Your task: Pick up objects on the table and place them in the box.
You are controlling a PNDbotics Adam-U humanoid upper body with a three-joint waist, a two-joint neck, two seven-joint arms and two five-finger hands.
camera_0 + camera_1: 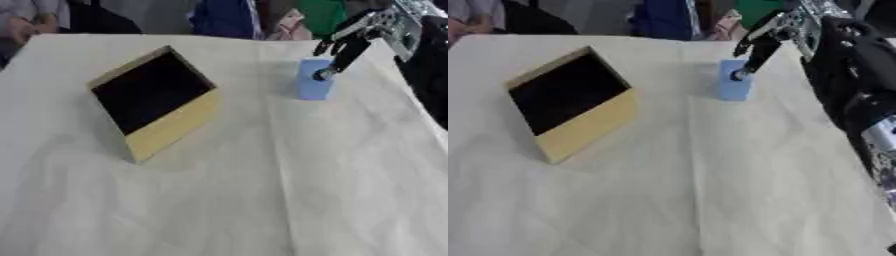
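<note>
A light blue block (311,88) stands upright on the white cloth right of centre. My right hand (353,44) comes down from the upper right, open, fingers fairly straight. One long dark finger (750,64) lies across the block's front face with its tip not yet touching it, while the shorter fingers hover over the block's top rear edge. The box (175,129), tan-walled with a black inside, sits left of centre and tilts its opening toward me. It lies well to the left of the block. My left hand shows in neither view.
White cloth (262,200) covers the whole table. My black right arm (855,85) runs along the table's right edge. Seated people and coloured clothing line the far edge (227,17).
</note>
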